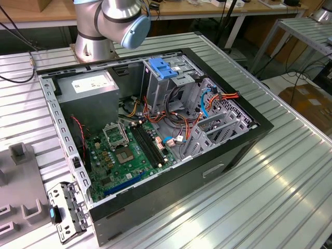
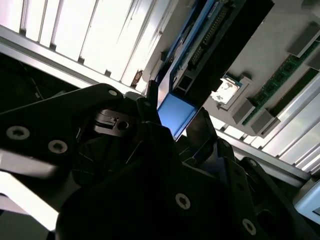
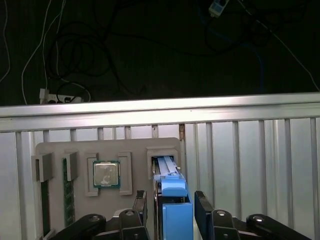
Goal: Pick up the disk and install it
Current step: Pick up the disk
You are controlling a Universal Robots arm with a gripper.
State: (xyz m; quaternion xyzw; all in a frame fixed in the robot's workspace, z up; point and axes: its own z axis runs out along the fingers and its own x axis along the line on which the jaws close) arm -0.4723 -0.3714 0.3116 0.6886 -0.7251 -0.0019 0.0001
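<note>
The gripper (image 3: 171, 196) straddles the disk (image 3: 176, 217), which stands in the tray (image 3: 75, 147) beside a processor chip (image 3: 106, 174). It is not yet clamped. Installation in the computer case (image 1: 155, 205) is not yet done.

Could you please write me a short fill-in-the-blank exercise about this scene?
1. The gripper is nearest the ___.
2. The disk has a side rail coloured ___.
3. The tray holding the disk and a chip is ___.
4. In the exterior view, the case lies with its side ___.
Missing words: disk; blue; grey; open.
</note>
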